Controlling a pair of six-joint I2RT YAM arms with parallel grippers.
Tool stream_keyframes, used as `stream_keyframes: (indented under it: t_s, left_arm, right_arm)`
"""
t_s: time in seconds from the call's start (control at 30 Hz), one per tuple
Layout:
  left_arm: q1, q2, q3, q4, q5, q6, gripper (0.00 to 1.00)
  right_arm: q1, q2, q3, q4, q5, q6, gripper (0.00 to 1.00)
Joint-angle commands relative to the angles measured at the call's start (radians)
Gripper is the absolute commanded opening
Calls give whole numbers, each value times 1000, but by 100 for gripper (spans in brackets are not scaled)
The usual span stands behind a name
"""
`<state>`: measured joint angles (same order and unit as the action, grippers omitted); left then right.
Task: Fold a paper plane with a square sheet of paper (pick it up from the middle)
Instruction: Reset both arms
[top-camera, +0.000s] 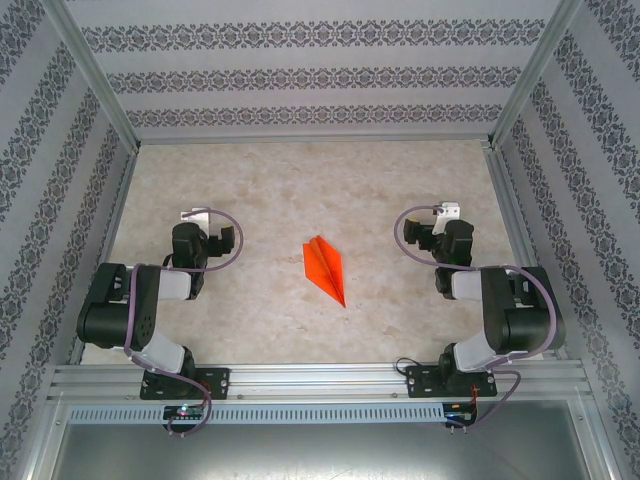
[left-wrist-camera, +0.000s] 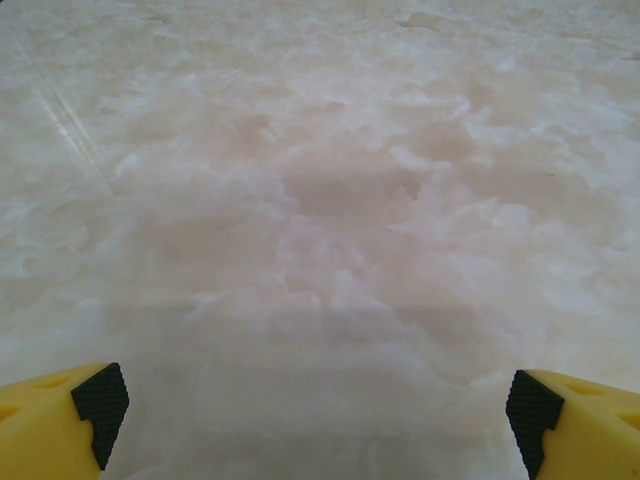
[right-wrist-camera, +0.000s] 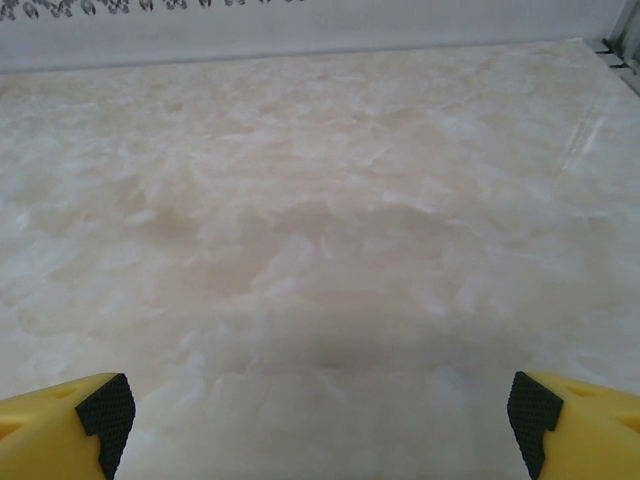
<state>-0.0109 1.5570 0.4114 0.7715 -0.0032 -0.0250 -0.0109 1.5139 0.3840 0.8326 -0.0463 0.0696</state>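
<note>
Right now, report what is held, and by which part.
Nothing: left gripper and right gripper stand open; the orange-red paper plane lies untouched between them.

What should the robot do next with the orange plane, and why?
Probably just rest now: the paper plane already lies folded into a pointed dart on the table, and the left claw and right claw are open, empty and away from it.
</note>
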Motion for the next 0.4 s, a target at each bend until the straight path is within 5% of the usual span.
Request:
stream_keyframes:
  t_s: [0.0,0.37]
  left_arm:
    - [11,4,1,60,9,19,100]
    - [11,5,3,58,10,19,100]
  right_arm:
    - [0,-5,0,60,23,-24,98]
    - [0,-9,2,54,23,-24,98]
